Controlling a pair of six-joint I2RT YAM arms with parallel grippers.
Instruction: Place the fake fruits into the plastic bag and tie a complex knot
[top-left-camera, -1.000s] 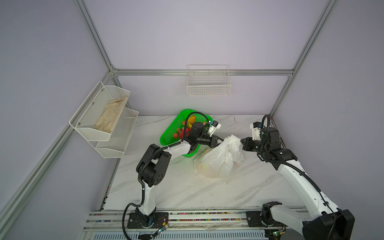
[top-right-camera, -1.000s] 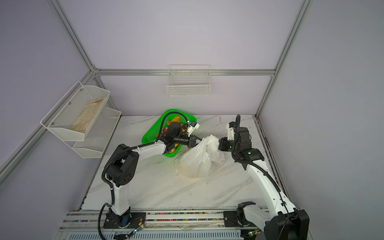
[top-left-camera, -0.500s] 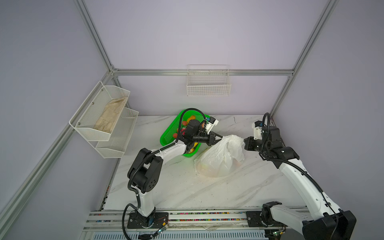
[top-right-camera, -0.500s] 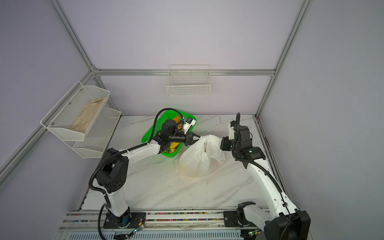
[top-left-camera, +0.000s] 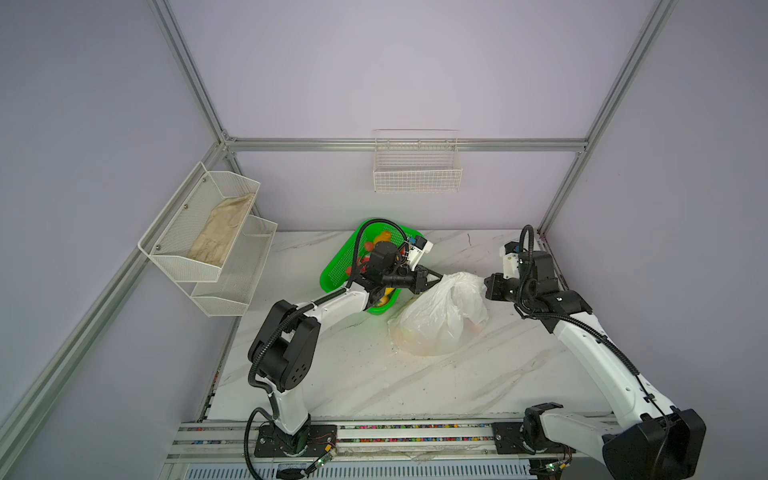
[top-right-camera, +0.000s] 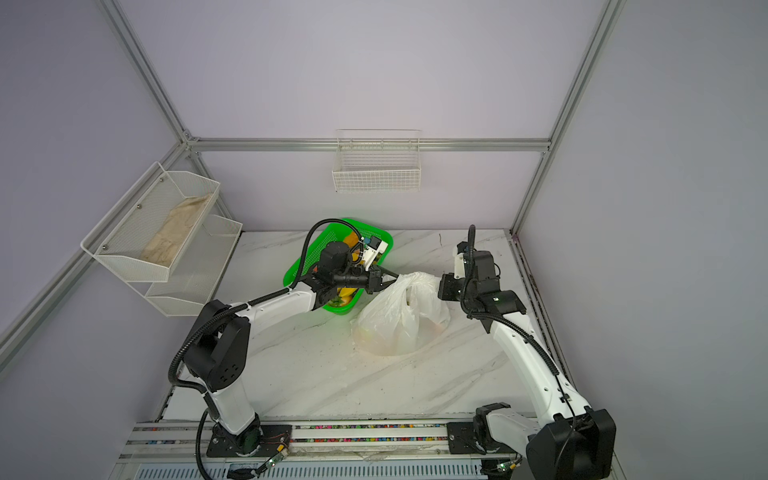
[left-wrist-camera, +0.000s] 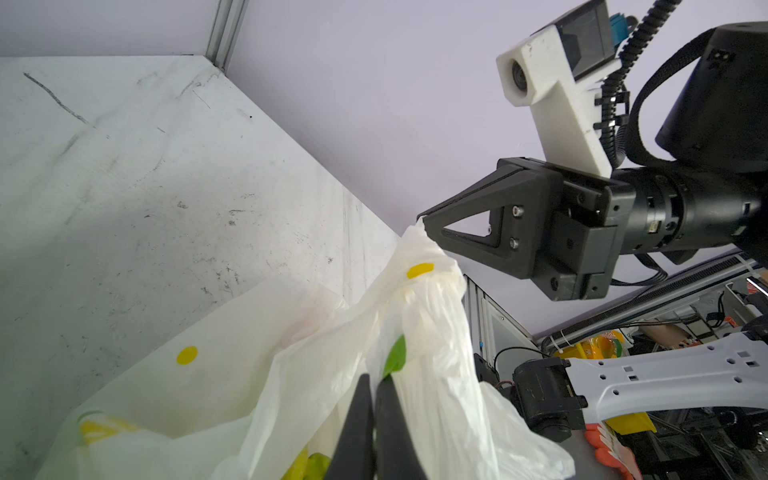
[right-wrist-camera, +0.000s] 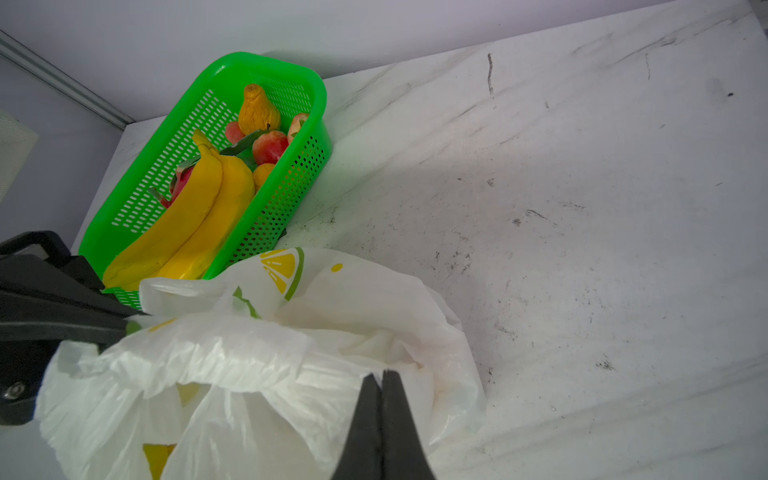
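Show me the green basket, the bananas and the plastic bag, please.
green basket (right-wrist-camera: 286, 187): right wrist view, on its perforated side wall.
bananas (right-wrist-camera: 195, 216): right wrist view, mid-length of the yellow bunch.
plastic bag (top-left-camera: 436, 320): a top view, on its bulging white side.

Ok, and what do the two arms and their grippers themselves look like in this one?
Left arm and right arm match: white link shells, black joint housings, black ribbed cable conduit looped outside. The left gripper and right gripper are black, with tapering fingers that have triangular cut-outs. Each wrist carries a white camera mount with a blue connector.
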